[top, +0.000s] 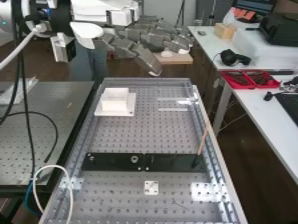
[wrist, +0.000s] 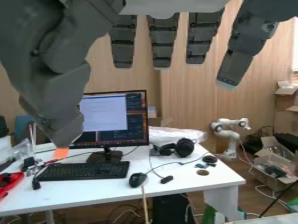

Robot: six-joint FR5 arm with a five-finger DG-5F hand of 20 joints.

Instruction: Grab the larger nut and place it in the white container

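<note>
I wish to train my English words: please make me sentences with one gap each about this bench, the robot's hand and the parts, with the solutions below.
1. The colour of the flat bar is ____.
2. The larger nut stands on the bar, not in the white ____.
3. Of the container and the bar, the one closer to the near end of the bench is the ____.
4. The open hand holds ____.

Missing words: black; container; bar; nothing.
</note>
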